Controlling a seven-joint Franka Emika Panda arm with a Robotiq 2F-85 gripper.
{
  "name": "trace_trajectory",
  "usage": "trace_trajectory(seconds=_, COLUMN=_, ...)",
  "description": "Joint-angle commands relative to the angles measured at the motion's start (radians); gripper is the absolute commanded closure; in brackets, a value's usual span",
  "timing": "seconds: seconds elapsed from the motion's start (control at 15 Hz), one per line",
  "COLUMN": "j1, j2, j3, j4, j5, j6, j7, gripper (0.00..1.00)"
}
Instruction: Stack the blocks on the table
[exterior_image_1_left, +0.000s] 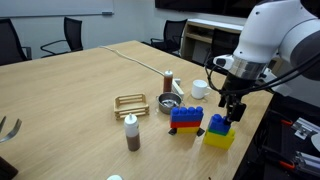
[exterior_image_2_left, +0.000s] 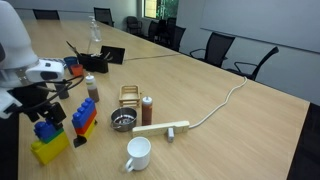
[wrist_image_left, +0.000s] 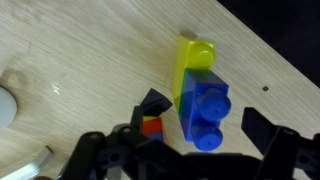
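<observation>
A blue block (wrist_image_left: 205, 108) sits on a green block on a yellow block (wrist_image_left: 190, 58) near the table edge; the pile shows in both exterior views (exterior_image_1_left: 220, 131) (exterior_image_2_left: 48, 142). Beside it stands a stack of blue, red and yellow blocks (exterior_image_1_left: 185, 118) (exterior_image_2_left: 83, 122), with a small black piece (wrist_image_left: 152, 100) next to it. My gripper (wrist_image_left: 190, 150) is open, just above the blue block, with a finger on each side and not touching it. It also shows in both exterior views (exterior_image_1_left: 233, 110) (exterior_image_2_left: 45, 108).
A metal bowl (exterior_image_1_left: 168, 104), a white mug (exterior_image_1_left: 199, 88), a wooden crate (exterior_image_1_left: 130, 102) and two bottles (exterior_image_1_left: 131, 135) (exterior_image_1_left: 168, 80) stand nearby. A power strip with a cable (exterior_image_2_left: 160, 128) lies further along. The table edge is close to the blocks. Chairs ring the table.
</observation>
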Motion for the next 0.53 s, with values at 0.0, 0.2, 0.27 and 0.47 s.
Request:
trace_trajectory(seconds=0.0, j1=-0.022, j2=0.07, j3=0.022, j4=0.042, j5=0.05, j6=0.0, j7=-0.078, gripper=0.0)
trace_trajectory(seconds=0.2, j1=-0.031, j2=0.116, j3=0.038, j4=0.064, j5=0.112, j6=0.0, j7=-0.147, gripper=0.0)
trace_trajectory(seconds=0.27, j1=-0.036, j2=0.127, j3=0.043, j4=0.069, j5=0.124, j6=-0.006, j7=-0.162, gripper=0.0)
trace_trajectory(seconds=0.47, j1=-0.049, j2=0.152, j3=0.053, j4=0.08, j5=0.119, j6=-0.007, j7=-0.168, gripper=0.0)
